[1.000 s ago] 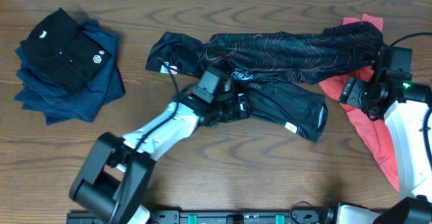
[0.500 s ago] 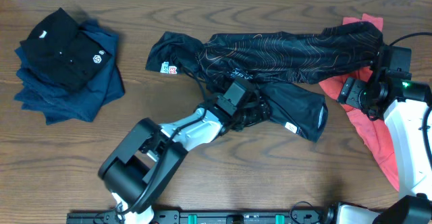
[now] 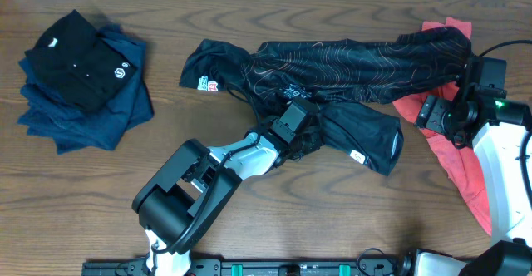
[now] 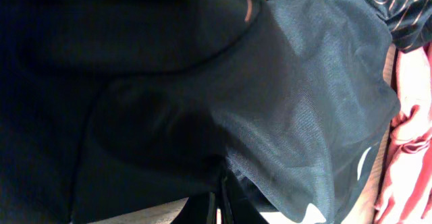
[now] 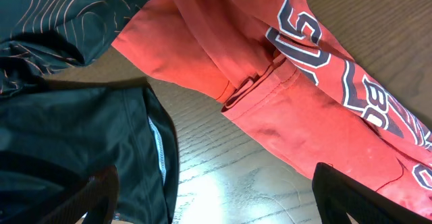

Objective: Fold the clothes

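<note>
L claw lowered onto jersey and closed; grip unclear.

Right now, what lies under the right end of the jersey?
The red garment shows on both sides of the jersey there. The part beneath is covered.

place: robot lab bench | cue: wood-grain table (mounting rail along edge)

The black jersey carries thin orange contour lines; the coral-red garment bears navy-and-white lettering.
</note>
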